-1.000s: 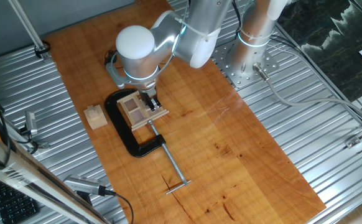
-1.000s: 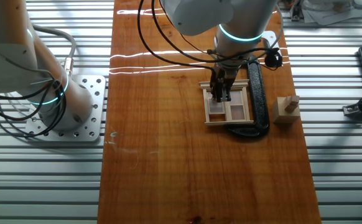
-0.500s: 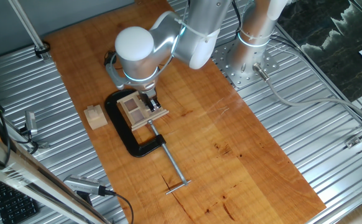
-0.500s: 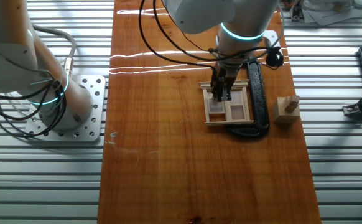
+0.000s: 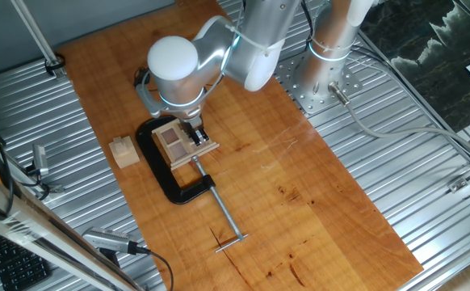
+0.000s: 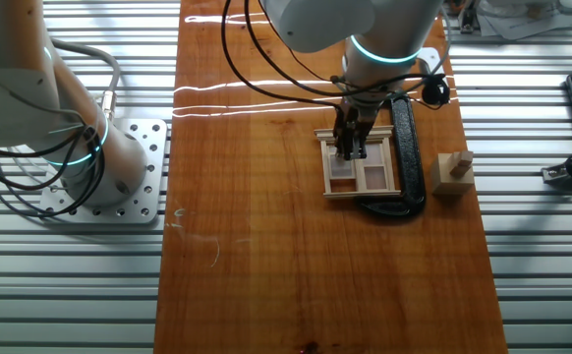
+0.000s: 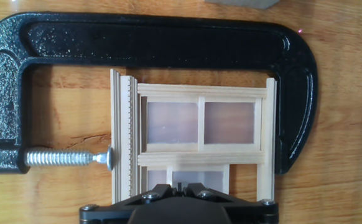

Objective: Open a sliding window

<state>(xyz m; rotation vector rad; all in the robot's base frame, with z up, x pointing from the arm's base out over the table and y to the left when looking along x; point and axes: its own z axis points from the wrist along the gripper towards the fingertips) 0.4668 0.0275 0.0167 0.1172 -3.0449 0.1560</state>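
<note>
The sliding window (image 5: 177, 142) is a small light-wood frame with brownish panes. It lies flat on the wooden table, held inside a black C-clamp (image 5: 166, 174). It also shows in the other fixed view (image 6: 365, 172) and fills the hand view (image 7: 199, 134). My gripper (image 5: 196, 135) points straight down, its fingertips together over the window's sliding sash, inside the outer frame. In the other fixed view the gripper (image 6: 349, 152) stands over the window's far left pane. The jaws look shut with nothing between them.
The C-clamp (image 7: 168, 34) wraps round the window, and its steel screw (image 5: 219, 212) sticks out towards the table's front. A small wooden block with a raised piece on top sits beside the clamp. The arm's metal base plate (image 5: 308, 85) is at the table's edge.
The arm has shifted very slightly; the gripper stays on the window with its jaws together. The window and clamp have not visibly moved.
</note>
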